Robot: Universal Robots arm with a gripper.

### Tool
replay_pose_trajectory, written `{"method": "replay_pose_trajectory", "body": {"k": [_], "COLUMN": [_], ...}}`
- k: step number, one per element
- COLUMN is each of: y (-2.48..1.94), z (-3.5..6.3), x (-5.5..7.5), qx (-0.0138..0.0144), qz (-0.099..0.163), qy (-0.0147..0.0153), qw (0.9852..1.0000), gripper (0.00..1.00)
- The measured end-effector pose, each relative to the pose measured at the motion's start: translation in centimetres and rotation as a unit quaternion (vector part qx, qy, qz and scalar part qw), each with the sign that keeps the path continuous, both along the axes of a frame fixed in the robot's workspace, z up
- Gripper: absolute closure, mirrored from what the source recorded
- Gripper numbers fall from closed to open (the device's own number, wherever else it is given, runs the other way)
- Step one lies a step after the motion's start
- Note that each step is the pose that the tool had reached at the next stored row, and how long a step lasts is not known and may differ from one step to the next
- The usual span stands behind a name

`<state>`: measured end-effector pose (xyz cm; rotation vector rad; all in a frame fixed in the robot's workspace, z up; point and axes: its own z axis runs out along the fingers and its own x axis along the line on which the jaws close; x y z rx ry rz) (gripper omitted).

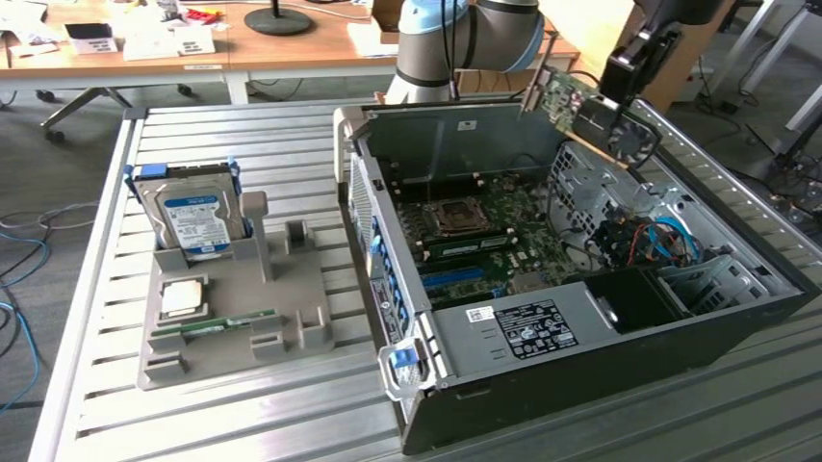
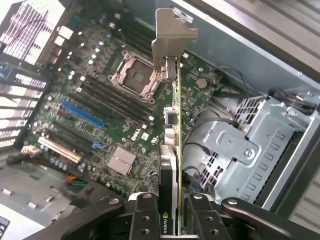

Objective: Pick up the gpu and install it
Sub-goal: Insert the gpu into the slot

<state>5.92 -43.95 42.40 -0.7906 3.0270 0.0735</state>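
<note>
Gpu (image 1: pixel 580 104), one, grasped edge-on between the fingers (image 2: pixel 145 220) of the gripper (image 2: pixel 172 227) and held tilted in the air over the far rim of the open computer case (image 1: pixel 578 385). Its silver bracket is at the end away from the grip, and an NVIDIA mark is legible beside the fingers. Beneath it lies the motherboard (image 2: pixel 100 100) with one open processor socket (image 2: pixel 134 75). The grey fixture (image 1: pixel 218 356), near the slatted table's (image 1: pixel 231 423) edge on the exterior view's left, carries one hard drive (image 1: pixel 195 217) with a blue-white label, one processor chip (image 1: pixel 183 296) and one memory stick (image 1: pixel 225 322). The white label (image 1: pixel 526 332) inside the case is unreadable.

One gpu (image 1: pixel 584 108), upper right of the exterior view; one gripper (image 1: pixel 629 77); one open computer case (image 1: pixel 617 375), centre right; one motherboard (image 1: pixel 514 236) with one CPU socket (image 1: pixel 459 217); at the exterior view's left, one grey holder (image 1: pixel 221 364), one hard drive (image 1: pixel 192 217), one processor chip (image 1: pixel 183 296), one green memory stick (image 1: pixel 231 322).
</note>
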Motion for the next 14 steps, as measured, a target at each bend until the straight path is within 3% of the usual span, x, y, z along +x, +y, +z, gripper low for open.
{"method": "replay_pose_trajectory", "body": {"k": [7, 14], "y": [0.0, 0.0], "z": [-0.01, -0.01], "x": [0.0, 0.0], "qx": [0.0, 0.0], "qz": [0.044, 0.087], "qy": [0.0, 0.0], "qw": [0.999, 0.9962], "gripper": [0.73, 0.73]}}
